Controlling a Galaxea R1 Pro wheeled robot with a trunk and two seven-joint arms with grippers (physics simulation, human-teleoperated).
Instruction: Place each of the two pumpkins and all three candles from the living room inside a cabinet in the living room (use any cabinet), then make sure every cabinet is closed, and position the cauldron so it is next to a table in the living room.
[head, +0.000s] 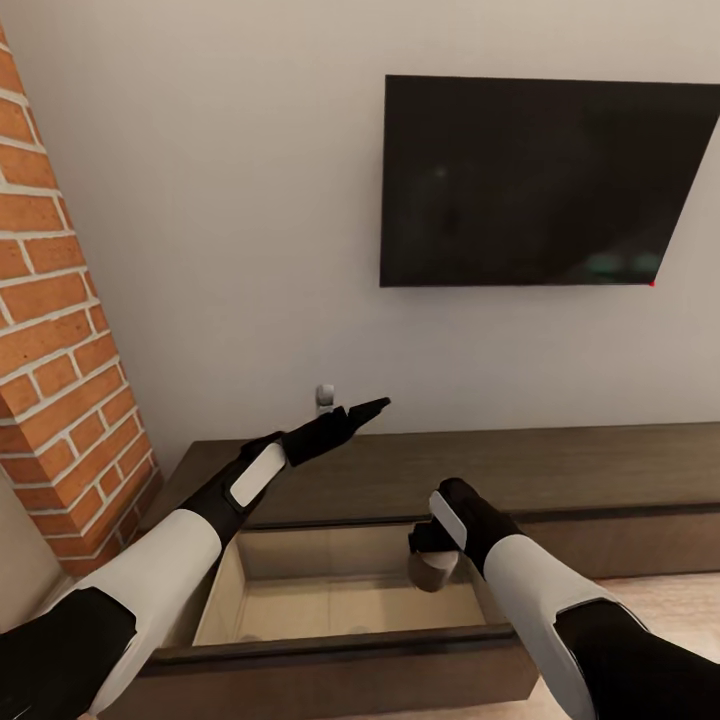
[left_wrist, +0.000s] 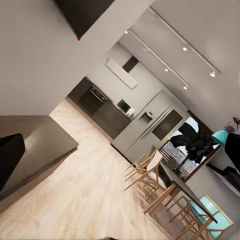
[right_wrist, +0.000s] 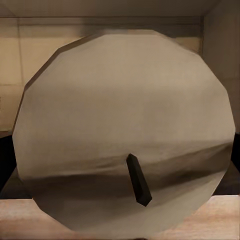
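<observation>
The cabinet (head: 580, 470) runs long and low along the wall, and its drawer (head: 330, 655) is pulled open toward me, showing a pale beige inside (head: 340, 605). My right gripper (head: 432, 556) hangs over the drawer's right part, shut on a grey-beige candle (head: 433, 572). The candle's round top (right_wrist: 125, 125) and its small dark wick (right_wrist: 138, 180) face the right wrist camera, with the drawer's inside behind them. My left gripper (head: 362, 410) is raised above the cabinet top near the wall, open and empty; two dark fingers are in the left wrist view.
A dark TV (head: 530, 180) hangs on the wall above the cabinet. A brick column (head: 50, 350) stands close on the left and a wall socket (head: 325, 397) sits behind my left gripper. The left wrist view looks over wood floor (left_wrist: 85, 195) to a dining table with chairs (left_wrist: 175, 185).
</observation>
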